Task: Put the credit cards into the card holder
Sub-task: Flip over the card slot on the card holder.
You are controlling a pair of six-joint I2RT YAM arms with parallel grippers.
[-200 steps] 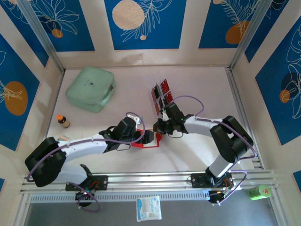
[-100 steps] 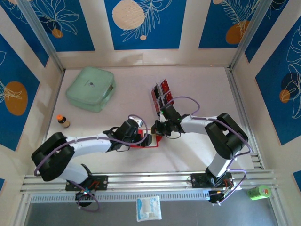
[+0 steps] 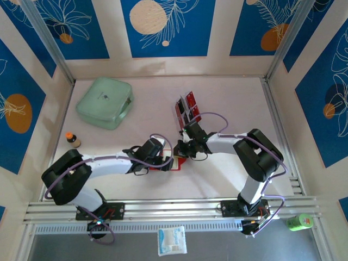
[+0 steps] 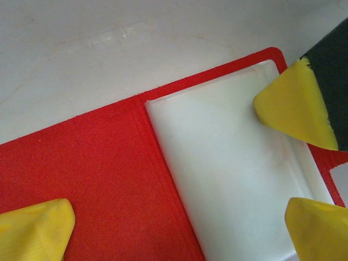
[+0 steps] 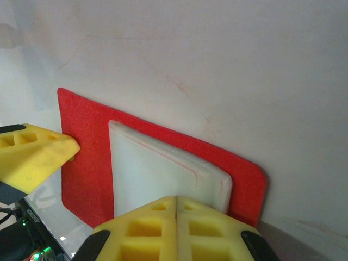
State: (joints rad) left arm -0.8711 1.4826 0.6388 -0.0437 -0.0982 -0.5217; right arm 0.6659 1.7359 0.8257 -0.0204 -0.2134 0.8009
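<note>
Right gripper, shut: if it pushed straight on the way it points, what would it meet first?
Most likely the pale pocket of the open card holder, right ahead of the right gripper; whether they touch is unclear.

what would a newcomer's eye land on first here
The open red card holder lies flat at mid-table, its pale clear pocket facing up. The left claw straddles it wide open, and the shut right claw noses at the pocket's corner. Behind them the red credit cards stand tilted, and a mint-green case sits at the back left.
</note>
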